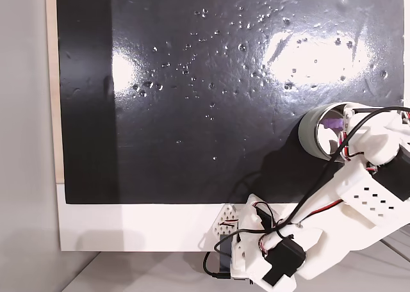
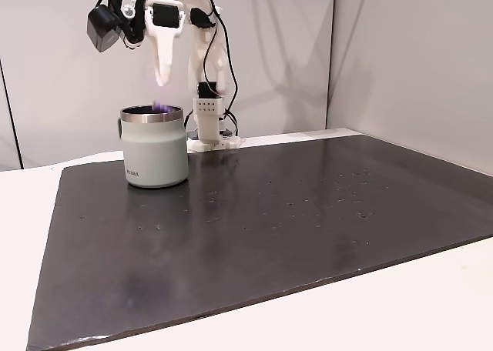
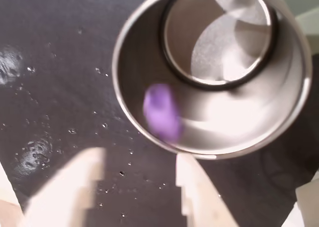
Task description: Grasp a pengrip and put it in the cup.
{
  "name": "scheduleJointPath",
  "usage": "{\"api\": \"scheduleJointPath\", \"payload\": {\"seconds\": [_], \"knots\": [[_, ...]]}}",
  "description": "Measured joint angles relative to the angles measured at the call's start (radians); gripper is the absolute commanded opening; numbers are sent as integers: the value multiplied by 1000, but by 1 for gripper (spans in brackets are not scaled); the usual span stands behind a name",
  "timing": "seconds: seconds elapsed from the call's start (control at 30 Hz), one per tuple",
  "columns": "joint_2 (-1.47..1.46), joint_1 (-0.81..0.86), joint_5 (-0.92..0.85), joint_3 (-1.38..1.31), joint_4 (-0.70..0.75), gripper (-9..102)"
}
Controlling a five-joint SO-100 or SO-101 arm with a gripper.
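Desk [image 2: 431, 305]: you have a white top carrying a large black mat [image 2: 293, 212]; in the side fixed view the mat stops short of the near edge, leaving a white strip.
Open room: in that view, everything right of and nearer than the cup is bare, wet-speckled mat, so you have wide space there.
Arm [image 1: 359, 202]: in the top-down fixed view it reaches from its base at the lower edge up to the right, ending over the cup.
Cup [image 2: 155, 147]: it stands upright near the mat's far left corner in the side fixed view, close to the arm's base; in the top-down view it sits by the right edge.
Fingers [image 3: 137, 189]: partly open and empty, held above the cup's rim in your wrist view.
Pengrip [image 3: 161, 111]: a blurred purple piece, free of the fingers, seen inside the cup's mouth against the steel wall; in the side view it shows at rim height [image 2: 162, 105].
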Motion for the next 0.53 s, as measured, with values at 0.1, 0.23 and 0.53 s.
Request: {"api": "scheduleJointPath", "payload": {"seconds": [0.1,0.23,0.53], "knots": [[14,0,-6,15,0,29],[20,0,-6,23,0,29],[20,0,-12,23,0,29]]}}
